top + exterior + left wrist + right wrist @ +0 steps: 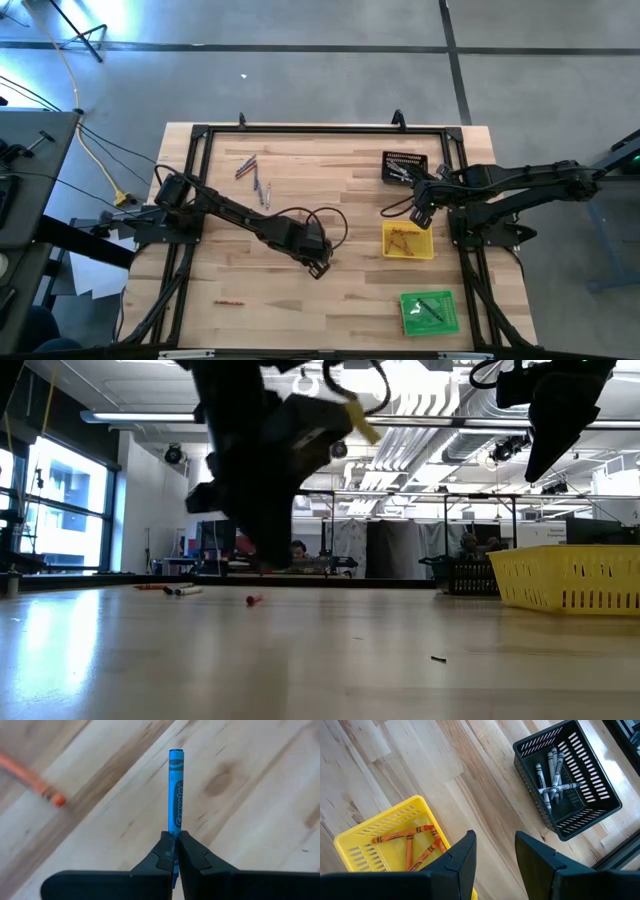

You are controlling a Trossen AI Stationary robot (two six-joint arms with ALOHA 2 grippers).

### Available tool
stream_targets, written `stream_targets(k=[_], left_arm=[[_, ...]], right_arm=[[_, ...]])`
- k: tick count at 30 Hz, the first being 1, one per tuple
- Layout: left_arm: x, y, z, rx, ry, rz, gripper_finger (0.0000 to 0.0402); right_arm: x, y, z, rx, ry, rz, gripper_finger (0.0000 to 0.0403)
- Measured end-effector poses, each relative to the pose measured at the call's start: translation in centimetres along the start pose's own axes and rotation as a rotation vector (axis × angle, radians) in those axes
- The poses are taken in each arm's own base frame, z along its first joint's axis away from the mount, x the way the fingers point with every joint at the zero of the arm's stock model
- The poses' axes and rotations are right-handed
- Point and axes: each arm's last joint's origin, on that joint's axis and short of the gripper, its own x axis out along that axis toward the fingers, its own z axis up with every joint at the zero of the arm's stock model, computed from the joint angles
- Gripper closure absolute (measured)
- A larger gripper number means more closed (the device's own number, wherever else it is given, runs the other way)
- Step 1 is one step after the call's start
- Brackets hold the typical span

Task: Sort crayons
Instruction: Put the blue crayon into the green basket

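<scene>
Along the right side of your table stand three small trays in a row. The black tray, at the far end, holds several grey crayons lying crossed over one another. The yellow tray, in the middle, holds orange crayons. The green tray, nearest the front edge, has a few dark crayons in it, though you cannot count them from above.

Your right gripper hangs over the bare wood between the black and yellow trays, its jaws standing apart with nothing between them.

Your left arm reaches out to the middle of the table, and the left gripper is clamped on a blue crayon, which sticks out straight from the closed fingertips above the wood. An orange crayon lies on the table nearby. More loose crayons lie on the far left part of the table, well apart from the trays.
</scene>
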Motion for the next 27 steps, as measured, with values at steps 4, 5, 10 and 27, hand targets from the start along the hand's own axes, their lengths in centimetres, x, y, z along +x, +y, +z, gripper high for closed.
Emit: stream_targets(k=[4, 5, 10, 27], left_arm=[[-1.2, -1.2, 1.0, 0.104, -0.099, -0.022, 0.0401], [-1.4, -1.6, 1.3, 0.124, -0.129, -0.039, 0.0401], [-2.7, -3.6, 2.8, 0.229, -0.287, -0.165, 0.0401], [-4.7, -6.7, 3.1, 0.422, -0.571, -0.275, 0.0401]], right_arm=[[0.0, 0.0, 0.0, 0.0, 0.0, 0.0, 0.0274], [0.0, 0.0, 0.0, 0.0, 0.0, 0.0, 0.0274], [0.0, 0.0, 0.0, 0.0, 0.0, 0.0, 0.0274], [-0.4, 1.3, 2.5, 0.14, -0.238, 0.149, 0.0274]])
